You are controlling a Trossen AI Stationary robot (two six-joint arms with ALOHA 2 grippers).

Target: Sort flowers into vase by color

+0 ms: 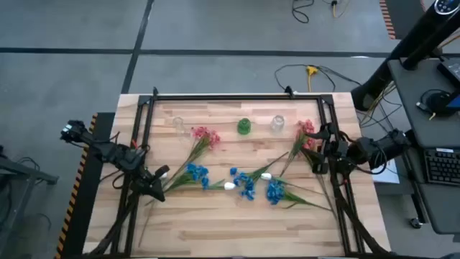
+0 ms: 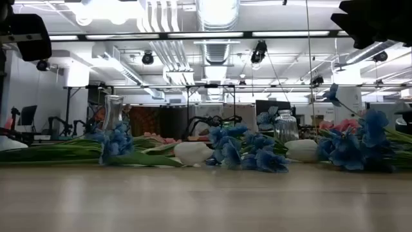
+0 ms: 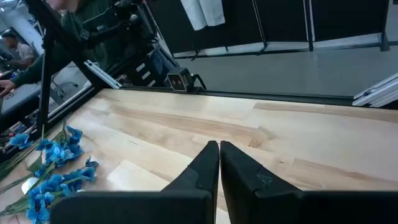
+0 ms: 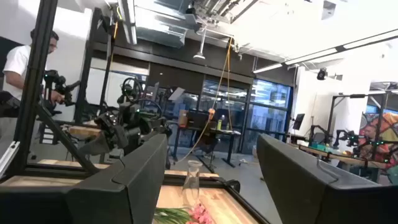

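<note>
Flowers lie strewn on the wooden table (image 1: 215, 230): blue sprigs (image 1: 248, 183), white buds (image 1: 230, 185) and pink sprigs (image 1: 205, 135), all flat on their stems. Another pink sprig (image 1: 307, 133) lies at the far right, and my right gripper (image 1: 318, 151) hovers open just beside it, holding nothing; the left pink sprig's blossoms (image 4: 199, 214) show low between the fingers. A green vase (image 1: 244, 126) stands between two clear vases (image 1: 177, 124) (image 1: 277, 124) along the far edge. My left gripper (image 1: 155, 193) is shut and empty over the table's left part, with blue blossoms (image 3: 56, 171) to its side.
A black frame (image 1: 237, 96) runs round the table's far edge and down both sides. Bare wood lies along the near edge. People and workstations show in the room beyond; a desk with a keyboard (image 1: 438, 165) stands to the right.
</note>
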